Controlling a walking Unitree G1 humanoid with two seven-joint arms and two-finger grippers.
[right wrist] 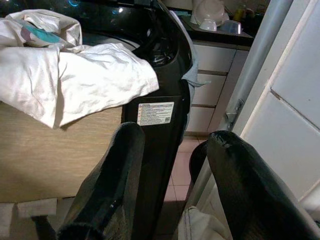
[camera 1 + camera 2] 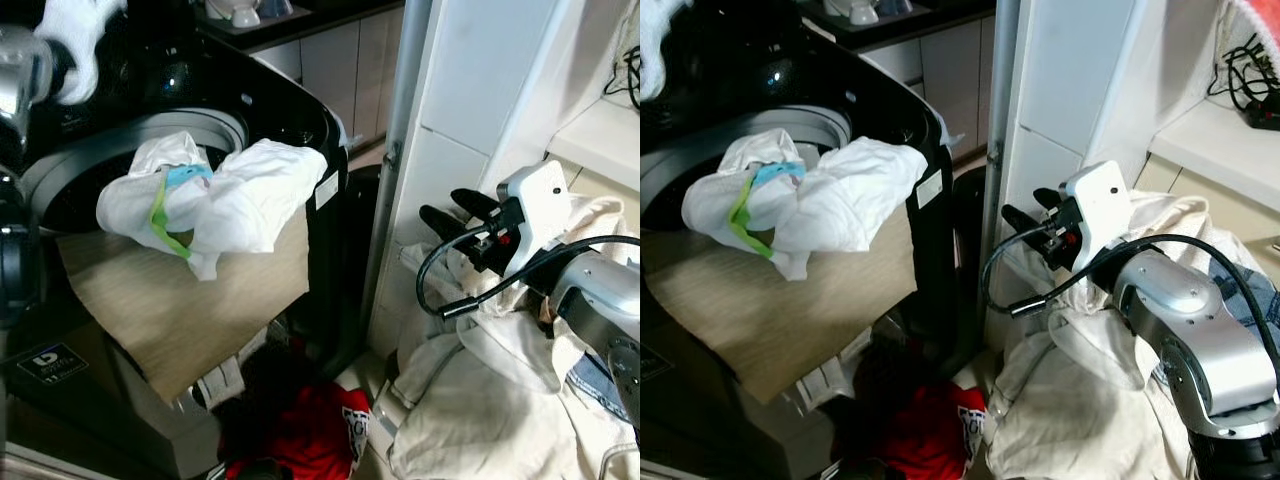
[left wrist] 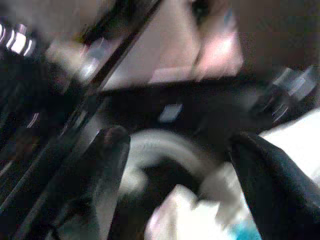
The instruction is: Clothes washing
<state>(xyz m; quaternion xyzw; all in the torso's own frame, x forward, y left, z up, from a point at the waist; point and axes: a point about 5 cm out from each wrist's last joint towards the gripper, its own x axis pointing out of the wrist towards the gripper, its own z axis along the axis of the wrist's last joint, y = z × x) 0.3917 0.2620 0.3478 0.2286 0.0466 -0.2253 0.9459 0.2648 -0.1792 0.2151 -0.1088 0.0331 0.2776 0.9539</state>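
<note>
— Laundry first: where does it sit, and why there?

— A white garment [image 2: 215, 200], with a green and blue piece bundled into it, lies draped over the front rim of the washing machine [image 2: 300, 120], half over the drum opening [image 2: 215, 130], half on the tan board [image 2: 190, 300] lying across the machine's front edge. Judged from that, it was set at the rim and needs a push to fall in.

— And the left gripper [image 3: 175, 165]?

— Raised above the machine's back edge, its fingers spread apart with nothing between them; the wrist view, though blurred, looks down at the drum and the white cloth. That suits reaching down to nudge the garment inside.

— The right gripper [image 2: 462, 215]?

— Held off the machine's right side, fingers apart and empty, just above a heap of cream clothes [image 2: 480, 400] on the floor, likely the next load. A red garment [image 2: 310, 430] lies on the floor at the machine's foot.
</note>
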